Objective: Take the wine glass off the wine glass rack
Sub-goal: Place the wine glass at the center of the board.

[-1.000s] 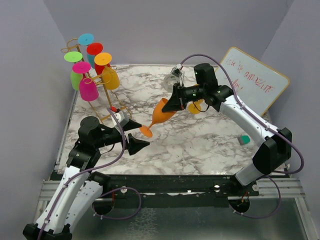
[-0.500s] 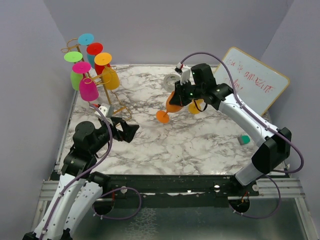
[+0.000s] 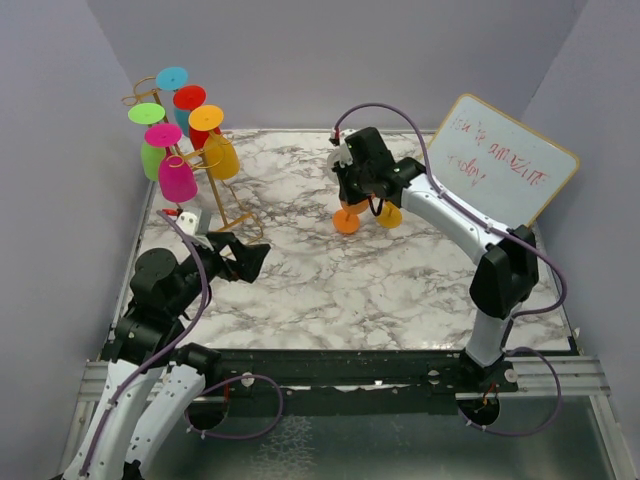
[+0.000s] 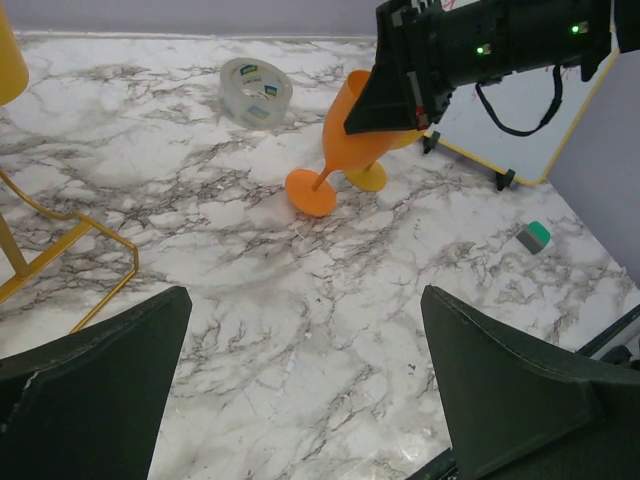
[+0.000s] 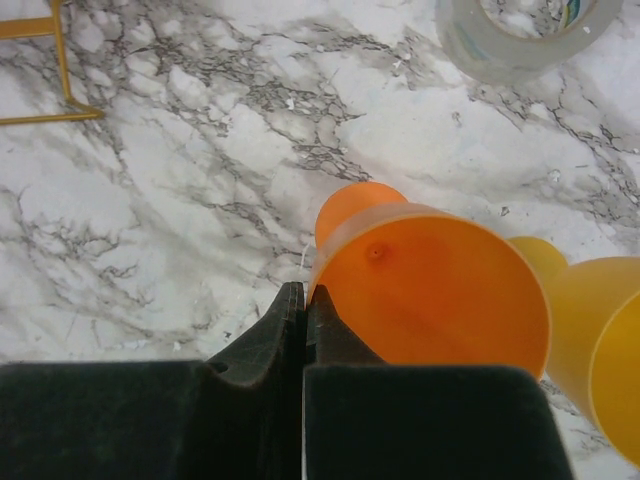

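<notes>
The gold wire wine glass rack (image 3: 216, 192) stands at the back left with several coloured glasses hanging bowl-down from its arms. Its base shows in the left wrist view (image 4: 62, 256) and the right wrist view (image 5: 62, 62). An orange wine glass (image 3: 347, 217) (image 4: 350, 128) (image 5: 440, 290) is off the rack and tilted over the marble at mid-back, its foot (image 4: 312, 192) low at the tabletop. My right gripper (image 3: 353, 192) (image 5: 303, 292) is shut on its rim. My left gripper (image 3: 252, 261) (image 4: 305, 293) hangs open with nothing in it, near the rack's base.
A yellow-orange glass (image 3: 391, 215) (image 4: 368, 176) (image 5: 590, 330) stands right beside the held one. A clear tape roll (image 4: 256, 90) (image 5: 525, 35) lies behind them. A whiteboard (image 3: 503, 165) leans at the back right, and a small green eraser (image 4: 533, 236) lies on the right.
My right arm has carried the orange glass back and to the right, lowering it beside the yellow-orange glass. My left arm has drawn back toward the left, still open.
</notes>
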You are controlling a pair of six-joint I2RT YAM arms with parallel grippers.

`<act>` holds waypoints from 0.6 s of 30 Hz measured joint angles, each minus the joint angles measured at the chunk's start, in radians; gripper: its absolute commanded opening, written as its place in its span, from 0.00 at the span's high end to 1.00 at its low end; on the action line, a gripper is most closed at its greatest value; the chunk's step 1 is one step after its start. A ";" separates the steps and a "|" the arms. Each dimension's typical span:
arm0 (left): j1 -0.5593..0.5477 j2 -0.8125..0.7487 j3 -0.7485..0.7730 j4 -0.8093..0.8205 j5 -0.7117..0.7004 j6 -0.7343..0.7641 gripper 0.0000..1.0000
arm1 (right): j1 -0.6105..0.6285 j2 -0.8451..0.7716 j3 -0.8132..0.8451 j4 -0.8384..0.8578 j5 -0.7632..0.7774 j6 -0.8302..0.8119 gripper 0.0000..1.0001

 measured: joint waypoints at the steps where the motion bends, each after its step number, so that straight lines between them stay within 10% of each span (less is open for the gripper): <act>1: 0.000 0.000 0.008 -0.005 0.000 -0.002 0.01 | 0.000 0.018 0.014 -0.002 0.013 -0.002 0.99; 18: 0.000 0.098 0.104 -0.156 0.028 0.004 0.01 | 0.000 0.196 0.176 -0.014 0.128 0.018 0.99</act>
